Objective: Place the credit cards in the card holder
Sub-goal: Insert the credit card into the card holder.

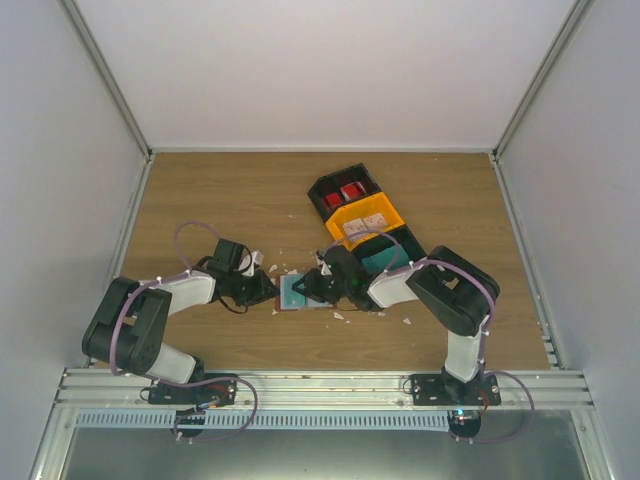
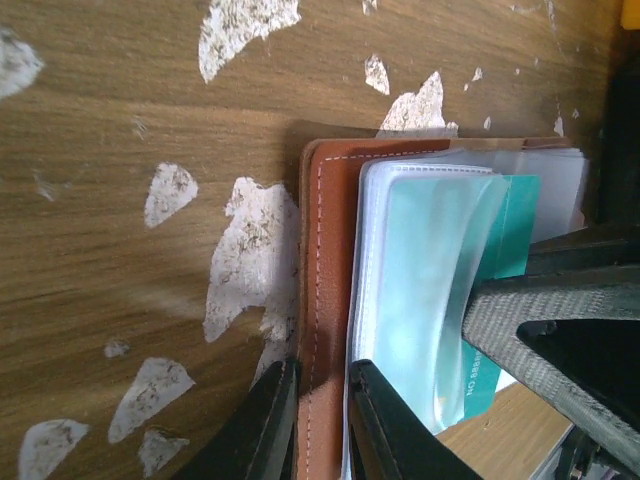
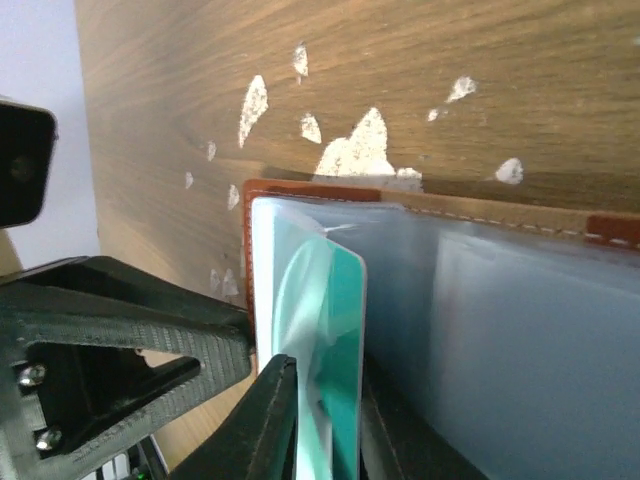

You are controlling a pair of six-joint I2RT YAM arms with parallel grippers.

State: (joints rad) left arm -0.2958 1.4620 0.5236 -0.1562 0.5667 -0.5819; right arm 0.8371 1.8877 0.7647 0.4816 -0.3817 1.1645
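Observation:
The reddish-brown leather card holder (image 1: 296, 293) lies open on the table between both arms, pale clear pockets up. My left gripper (image 2: 320, 425) is shut on its stitched leather edge (image 2: 330, 250), one finger on each side. A teal credit card (image 3: 345, 350) stands partly inside a clear pocket (image 2: 430, 280), its end sticking out (image 2: 510, 240). My right gripper (image 3: 325, 435) is shut on that card and the pocket film. Red cards (image 1: 341, 192) and pale ones (image 1: 362, 226) lie in the bin tray.
The black-and-orange bin tray (image 1: 392, 214) stands just behind the right arm, running diagonally to the back. Small torn white scraps (image 2: 245, 260) litter the wood around the holder. White walls close in the table on three sides.

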